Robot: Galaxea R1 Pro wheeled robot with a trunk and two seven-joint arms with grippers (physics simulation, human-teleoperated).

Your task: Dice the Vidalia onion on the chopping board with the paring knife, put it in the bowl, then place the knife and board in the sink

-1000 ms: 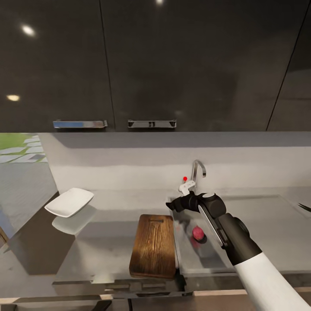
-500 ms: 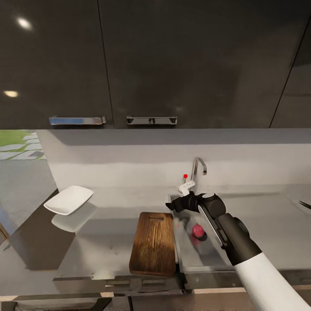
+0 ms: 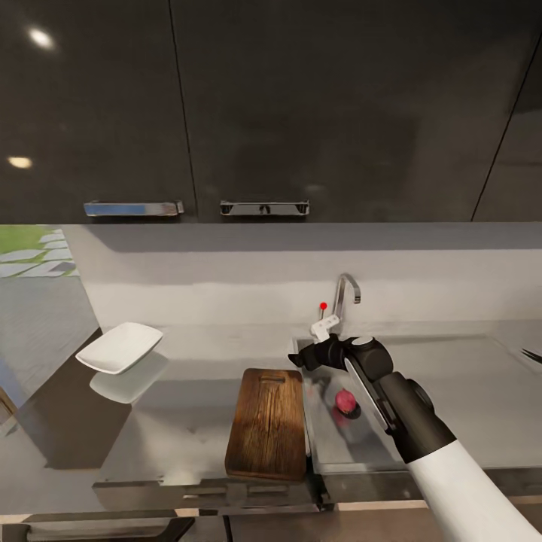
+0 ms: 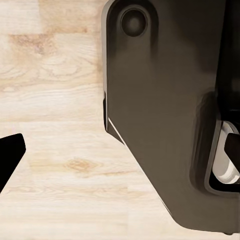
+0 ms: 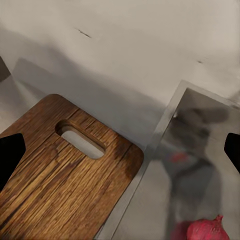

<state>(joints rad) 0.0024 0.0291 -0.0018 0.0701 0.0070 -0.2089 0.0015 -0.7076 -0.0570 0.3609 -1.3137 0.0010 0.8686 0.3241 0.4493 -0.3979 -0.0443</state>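
Note:
The Vidalia onion (image 3: pixel 345 400) lies in the sink (image 3: pixel 331 452), small and pinkish-red; the right wrist view has it too (image 5: pixel 207 231). Left of the basin, the brown chopping board (image 3: pixel 267 424) lies on the countertop (image 3: pixel 188 406), slot handle to the back (image 5: pixel 80 141). My right gripper (image 3: pixel 301 359) hovers over the sink's back left corner, behind and left of the onion, open and empty (image 5: pixel 121 150). The white bowl (image 3: pixel 119 347) stands far left. A dark pointed tip (image 3: pixel 531 354) at the right edge looks like the paring knife's blade. My left gripper (image 4: pixel 120 150) hangs open over wooden floor.
The curved chrome faucet (image 3: pixel 345 295) with its red dot rises just behind my right gripper. Dark wall cabinets (image 3: pixel 263 113) hang above the counter. The drainboard (image 3: pixel 474 391) stretches right of the basin. A dark part of the robot's body (image 4: pixel 160 115) sits beside the left gripper.
The head camera has shifted a little, so the whole scene sits slightly differently. The right arm holds its place over the sink; the onion and board have not moved.

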